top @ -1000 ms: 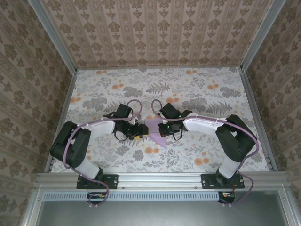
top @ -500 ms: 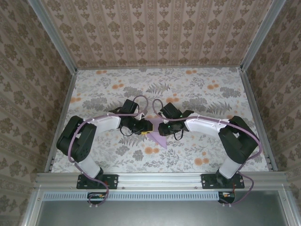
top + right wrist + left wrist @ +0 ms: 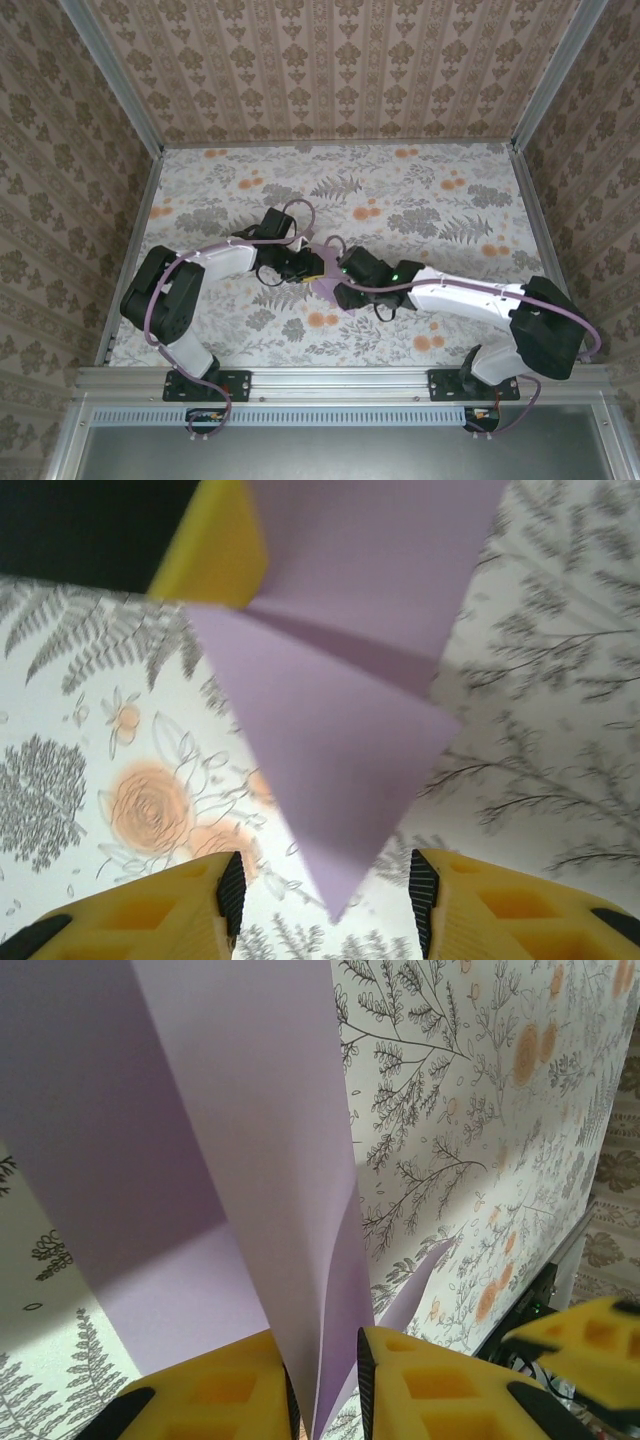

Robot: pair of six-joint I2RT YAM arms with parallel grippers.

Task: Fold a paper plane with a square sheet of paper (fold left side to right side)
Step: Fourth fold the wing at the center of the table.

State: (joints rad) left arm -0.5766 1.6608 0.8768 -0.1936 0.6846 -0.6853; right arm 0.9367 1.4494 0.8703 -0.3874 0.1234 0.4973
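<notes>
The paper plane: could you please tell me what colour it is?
The paper plane is plain pale lilac, clearest in the left wrist view.

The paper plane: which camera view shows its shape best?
Right wrist: the paper plane shows its pointed tip and creases clearly. Left wrist shows close-up layers between the left gripper's parted fingers; top external shows a small lilac patch.

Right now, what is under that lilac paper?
The flowered table cover shows around the paper; the patch straight beneath is hidden. The left pincer is partly open around the paper's fold, and the right pincer stands open either side of its tip.
</notes>
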